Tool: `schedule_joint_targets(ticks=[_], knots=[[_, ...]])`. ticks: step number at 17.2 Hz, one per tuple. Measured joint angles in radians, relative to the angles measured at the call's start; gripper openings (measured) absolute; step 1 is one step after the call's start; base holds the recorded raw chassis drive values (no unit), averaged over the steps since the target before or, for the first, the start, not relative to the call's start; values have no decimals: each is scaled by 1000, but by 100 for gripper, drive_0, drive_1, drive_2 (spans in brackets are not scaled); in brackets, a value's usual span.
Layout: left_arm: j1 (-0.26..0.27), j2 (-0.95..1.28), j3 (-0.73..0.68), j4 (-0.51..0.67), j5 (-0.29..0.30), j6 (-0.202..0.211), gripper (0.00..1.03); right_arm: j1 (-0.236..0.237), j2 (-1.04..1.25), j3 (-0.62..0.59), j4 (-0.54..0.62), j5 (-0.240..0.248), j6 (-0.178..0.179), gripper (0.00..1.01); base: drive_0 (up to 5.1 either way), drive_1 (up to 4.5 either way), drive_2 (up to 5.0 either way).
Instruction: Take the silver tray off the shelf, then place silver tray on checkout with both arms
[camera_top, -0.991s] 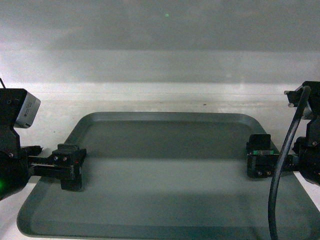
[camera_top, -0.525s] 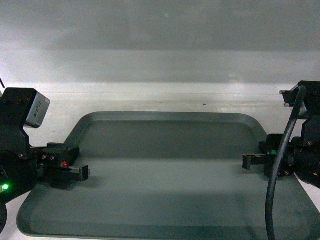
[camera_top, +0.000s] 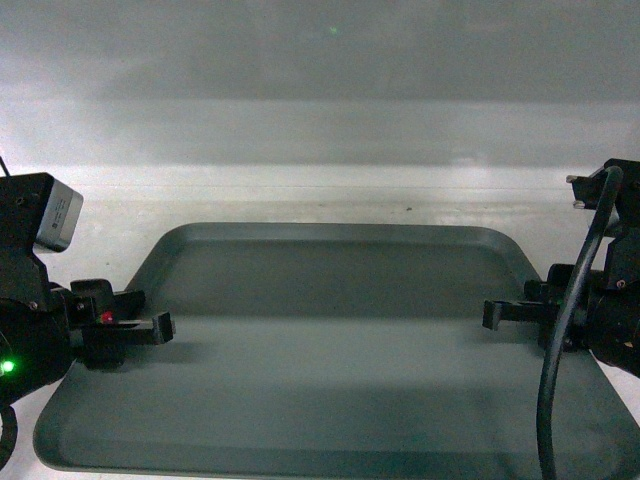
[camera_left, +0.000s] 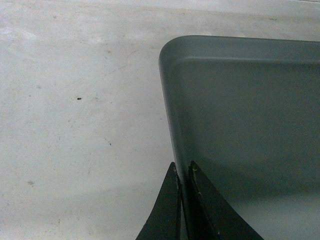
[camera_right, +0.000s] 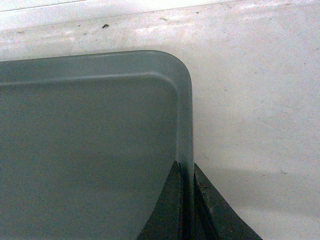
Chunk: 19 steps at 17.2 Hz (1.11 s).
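The silver tray (camera_top: 330, 330) lies flat on the white shelf (camera_top: 300, 195), filling the middle of the head view. My left gripper (camera_top: 150, 328) sits at the tray's left rim. In the left wrist view the gripper (camera_left: 183, 172) is shut on that thin rim of the tray (camera_left: 240, 110), one finger outside and one inside. My right gripper (camera_top: 495, 313) is at the right rim. The right wrist view shows it (camera_right: 185, 170) shut on the rim of the tray (camera_right: 85, 150) in the same way. The checkout is out of view.
The shelf's white back panel (camera_top: 320, 60) rises just behind the tray. A thick black cable (camera_top: 560, 350) from the right arm hangs in front of the tray's right front corner. Bare shelf board (camera_left: 75, 125) lies left of the tray, and more of it (camera_right: 250, 100) to the right.
Both grippers have turned at the wrist and shut on the tray's side rims. The tray itself has not visibly shifted.
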Motion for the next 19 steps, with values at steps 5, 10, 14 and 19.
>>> schedule_joint_targets(ticks=[5,10,14,19], knots=[[-4,-92,-14,-95,-2,5,3,5,-61,-5,-81,15,-21,3,0,0,0],[-11,-222,-14,-240,-18,15,3,6,-231,-24,-194,26,-54,3,0,0,0],[-23,-342,-21,-314,-26,18,3,26,-341,-29,-256,37,-61,3,0,0,0],[-23,-356,-26,-324,-31,31,3,25,-345,-29,-284,36,-60,3,0,0,0]])
